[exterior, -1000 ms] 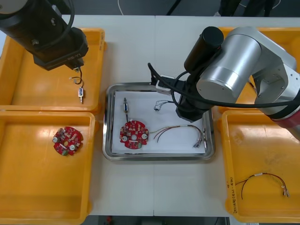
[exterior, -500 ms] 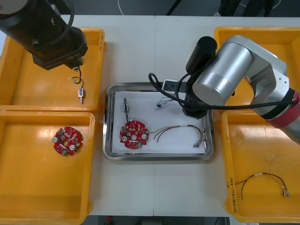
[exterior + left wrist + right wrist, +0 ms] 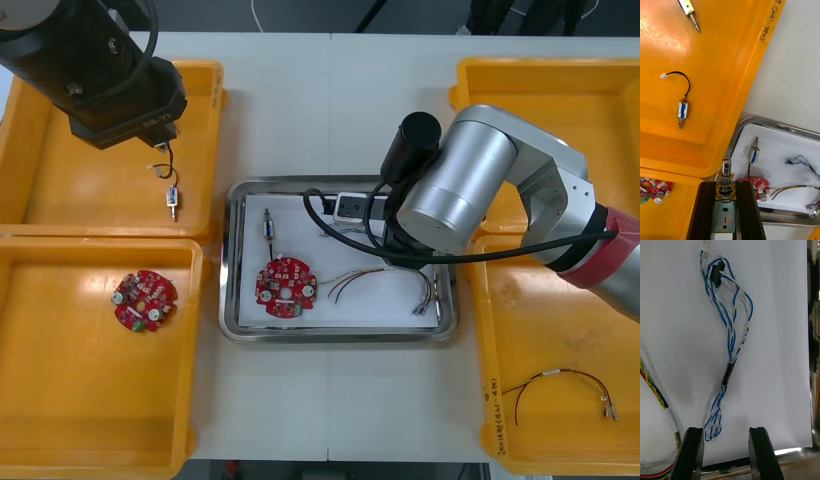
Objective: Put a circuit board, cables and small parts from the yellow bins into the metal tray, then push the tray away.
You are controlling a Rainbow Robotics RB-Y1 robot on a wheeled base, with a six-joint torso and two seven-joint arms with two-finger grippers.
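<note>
Light counter (image 3: 330, 100) carries the metal tray (image 3: 232, 300) at its middle, with yellow bins (image 3: 100, 455) along both side edges. The right claw (image 3: 726, 433) hangs low near the tray's right edge, fingers wide, with the loop end of the blue and white cable (image 3: 730, 341) lying loose between them. It should lift straight up so that neither finger snags the loop. The left claw (image 3: 725, 184), over the far left bin (image 3: 60, 190), grips a small metal part (image 3: 726, 173). Its drop spot must miss the circuit board (image 3: 286, 287), the red and yellow cable (image 3: 380, 275) and the second metal part (image 3: 268, 225).
</note>
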